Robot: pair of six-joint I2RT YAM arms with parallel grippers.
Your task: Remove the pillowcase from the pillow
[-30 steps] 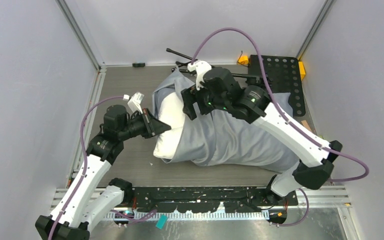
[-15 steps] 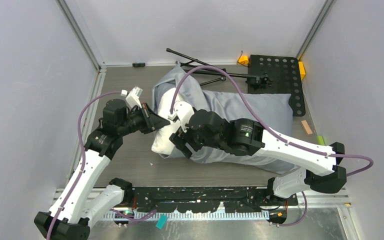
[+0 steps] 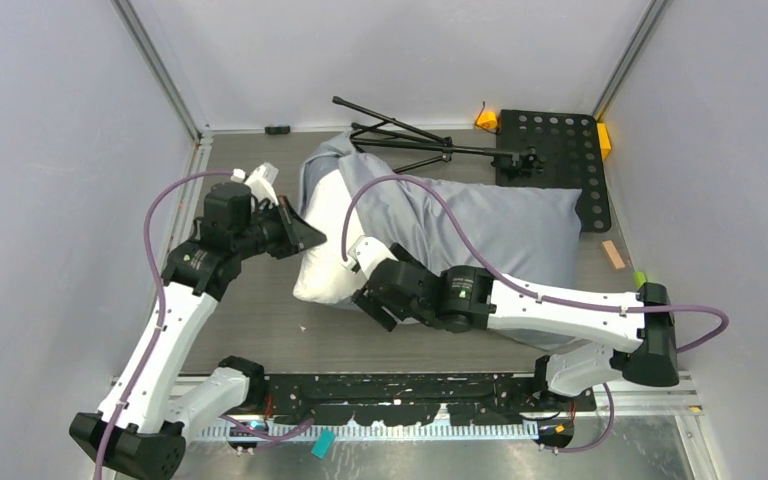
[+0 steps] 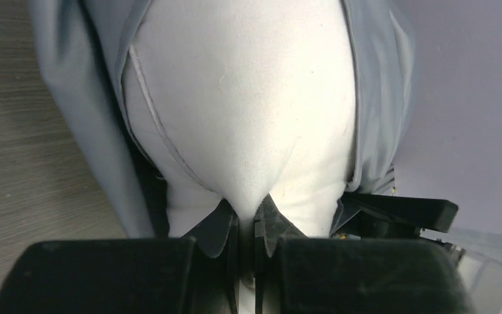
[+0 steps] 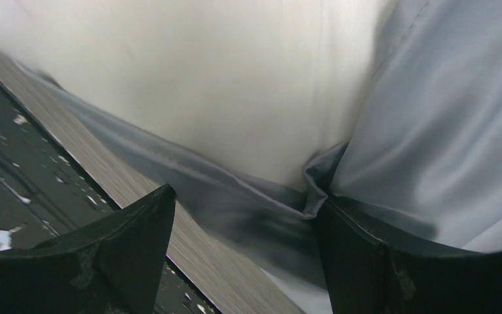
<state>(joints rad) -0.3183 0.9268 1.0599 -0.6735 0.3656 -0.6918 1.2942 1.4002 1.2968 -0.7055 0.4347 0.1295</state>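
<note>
Our left hand [image 4: 247, 219] is clenched on the bare white end of the pillow [image 3: 322, 270], which lies lengthwise, left to right, on the surface [image 3: 260, 325]. The pillowcase [image 3: 505, 225] covers the rest of it, with its mouth facing left. Our right hand [image 5: 245, 203], the nearer one to that mouth, gapes around the near hem. A second ago it hovered over the far edge.

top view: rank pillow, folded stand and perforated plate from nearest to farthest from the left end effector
1. pillow: touching, pinched in the left end effector.
2. folded stand: back centre, behind the pillow.
3. perforated plate: back right corner.
</note>
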